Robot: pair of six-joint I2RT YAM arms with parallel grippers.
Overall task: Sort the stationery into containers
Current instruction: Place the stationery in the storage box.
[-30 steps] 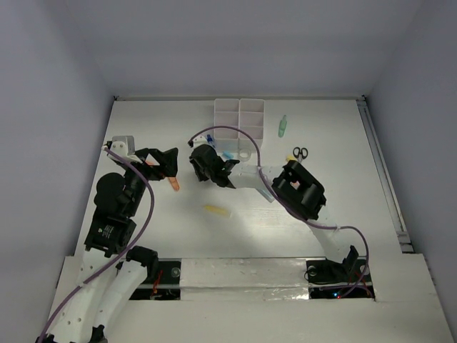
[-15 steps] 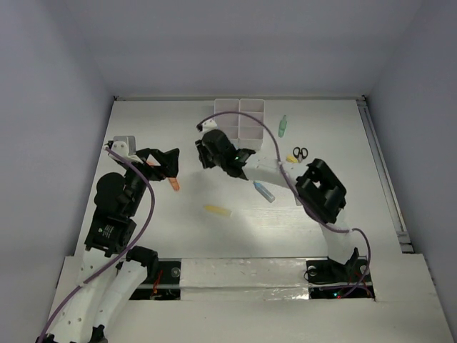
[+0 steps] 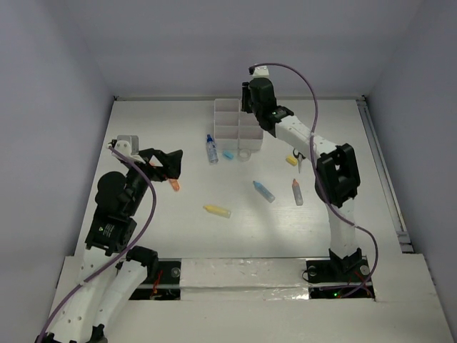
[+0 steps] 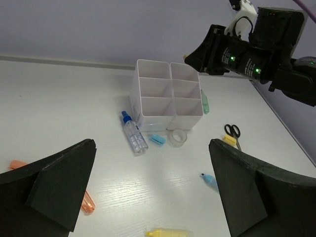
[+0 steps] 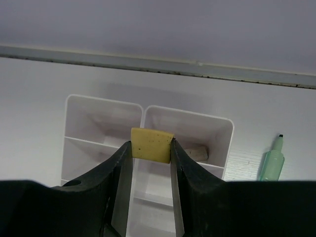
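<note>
Beginning at the left, finding the left gripper (image 3: 171,163) spread wide and holding nothing, hanging over the left part of the table (image 3: 143,128). Just beside it, noting an orange marker (image 3: 173,186) and a second orange item lying loose, then a yellow highlighter (image 3: 217,211) nearer the middle. Moving on to a blue-capped spray bottle (image 4: 134,133), a small blue eraser (image 4: 158,139) and a tape roll (image 4: 177,137), all lying on the table just in front of the white organizer (image 4: 168,94) and not in it. Looking into the organizer, seeing the compartments bare as far as the views show, apart from a pale small piece (image 5: 197,154) lying in the far right one, too unclear to name. Over the wall between the two far compartments, finding the right gripper (image 5: 151,148) pinching a yellow eraser (image 5: 151,140), jaws drawn in to the eraser's width, not yet releasing it. Continuing right, counting a blue marker (image 3: 263,191), an orange-capped marker (image 3: 296,191), scissors (image 4: 232,131) with a small yellow piece (image 3: 291,160) touching them, and a green marker (image 5: 273,160) beside the organizer's right wall. Judging the sorting as barely begun: at most one piece placed, one being delivered, eleven others waiting on the table.
</note>
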